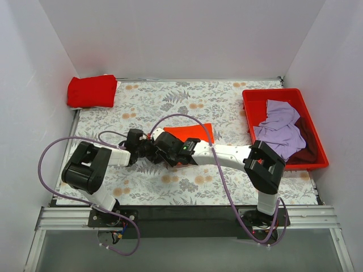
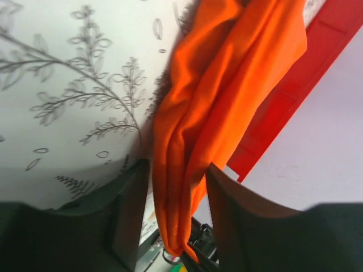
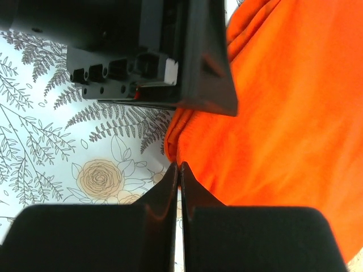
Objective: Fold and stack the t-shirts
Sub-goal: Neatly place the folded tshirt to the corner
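The orange t-shirt lies mid-table, partly under both arms. My left gripper is open; in the left wrist view a hanging fold of the orange t-shirt passes between its spread jaws. My right gripper is shut, and its tips pinch the orange t-shirt's edge just above the table. A deeper red t-shirt lies folded at the far left corner. The lavender t-shirt and the dark maroon t-shirt lie crumpled in the bin.
The red plastic bin stands at the right edge of the floral tablecloth. White walls enclose the table on three sides. The two wrists are close together left of centre, purple cables looping over them.
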Robot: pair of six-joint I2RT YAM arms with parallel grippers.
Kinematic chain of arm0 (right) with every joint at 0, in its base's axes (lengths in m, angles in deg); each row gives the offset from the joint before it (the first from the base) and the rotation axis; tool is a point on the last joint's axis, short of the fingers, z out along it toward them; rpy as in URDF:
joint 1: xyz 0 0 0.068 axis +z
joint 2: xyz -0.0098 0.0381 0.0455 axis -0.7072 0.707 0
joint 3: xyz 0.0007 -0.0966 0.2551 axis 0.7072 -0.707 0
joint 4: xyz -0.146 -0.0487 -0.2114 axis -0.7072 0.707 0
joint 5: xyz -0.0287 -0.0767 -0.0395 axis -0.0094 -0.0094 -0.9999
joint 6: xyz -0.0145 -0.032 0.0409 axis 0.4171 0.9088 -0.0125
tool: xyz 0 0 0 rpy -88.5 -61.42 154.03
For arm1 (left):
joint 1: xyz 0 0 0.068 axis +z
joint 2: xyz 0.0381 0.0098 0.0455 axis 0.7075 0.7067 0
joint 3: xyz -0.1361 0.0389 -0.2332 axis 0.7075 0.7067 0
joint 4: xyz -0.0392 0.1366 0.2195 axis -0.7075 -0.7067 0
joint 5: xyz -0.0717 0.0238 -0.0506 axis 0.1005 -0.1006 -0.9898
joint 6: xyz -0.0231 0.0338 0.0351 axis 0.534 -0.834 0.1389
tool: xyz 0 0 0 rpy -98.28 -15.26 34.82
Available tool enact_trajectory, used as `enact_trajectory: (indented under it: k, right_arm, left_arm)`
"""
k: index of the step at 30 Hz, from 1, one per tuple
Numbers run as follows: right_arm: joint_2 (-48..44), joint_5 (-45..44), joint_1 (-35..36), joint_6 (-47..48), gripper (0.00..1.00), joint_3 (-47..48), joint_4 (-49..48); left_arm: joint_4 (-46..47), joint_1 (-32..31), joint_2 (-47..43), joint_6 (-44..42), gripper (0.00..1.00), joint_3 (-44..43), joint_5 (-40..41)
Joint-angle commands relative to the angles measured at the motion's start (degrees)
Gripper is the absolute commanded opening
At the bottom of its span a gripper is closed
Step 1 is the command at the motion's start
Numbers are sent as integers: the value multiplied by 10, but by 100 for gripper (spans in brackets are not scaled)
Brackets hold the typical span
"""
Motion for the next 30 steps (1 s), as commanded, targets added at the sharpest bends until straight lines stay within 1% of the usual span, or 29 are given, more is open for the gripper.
enact_trajectory:
  k: [1, 2, 3, 5, 6, 7, 9, 10, 11, 12, 14, 15, 17, 18, 20, 21, 23, 24, 25, 30]
  right_arm:
    - [-25, 15, -3, -9, 1, -5, -24]
    - [-25, 17, -3, -10, 1, -7, -26]
    - [-25, 21, -3, -11, 1, -8, -28]
    - [-26, 24, -3, -14, 1, -11, -31]
    - [-27, 30, -3, -14, 1, -11, -32]
    - [-28, 31, -3, -17, 1, -13, -32]
    - [-33, 36, -3, -18, 2, -15, -32]
    - [-37, 32, -3, -18, 6, -18, -33]
    - [-41, 25, -3, -20, 12, -25, -33]
    - [-55, 0, -3, -21, 27, -32, -33]
    - [-74, -21, -5, -22, 37, -46, -32]
    - [-97, -38, -11, -25, 43, -65, -32]
    - [-126, -41, -22, -30, 48, -88, -32]
    - [-156, -41, -35, -33, 55, -111, -30]
    - [-189, -40, -51, -39, 64, -137, -15]
    - [-223, -39, -67, -46, 71, -163, -9]
    - [-259, -39, -83, -50, 76, -191, 4]
    - [-298, -38, -99, -53, 79, -207, 14]
    - [-319, -35, -109, -60, 80, -236, 20]
    - [-458, -7, -154, -84, 82, -323, 38]
  left_arm:
    - [-4, -4, 3, -12, 38, 16, 43]
    - [-2, -5, 3, -16, 34, 15, 44]
    - [-1, -5, 6, -18, 24, 12, 47]
    - [-1, -5, 8, -31, 15, 3, 51]
    - [-1, -5, 10, -38, 6, 1, 51]
    - [-1, -5, 11, -43, 0, -3, 52]
    - [-11, -5, 14, -62, 0, -14, 55]
    - [-19, -5, 16, -72, 0, -21, 57]
    - [-29, -5, 17, -86, 0, -38, 61]
    - [-56, -5, 17, -116, 0, -48, 76]
    - [-92, -4, 18, -153, 0, -70, 97]
    - [-132, -4, 20, -192, 0, -97, 122]
    - [-169, -4, 26, -223, 0, -125, 150]
    - [-208, -4, 28, -241, 0, -150, 173]
    - [-236, -4, 31, -284, 0, -174, 198]
    - [-263, -2, 33, -297, 0, -199, 214]
    - [-292, -2, 36, -337, 0, -224, 262]
    - [-318, -2, 42, -350, 0, -240, 271]
    - [-330, 0, 43, -362, 0, -265, 317]
    - [-391, 30, 62, -444, 0, -353, 388]
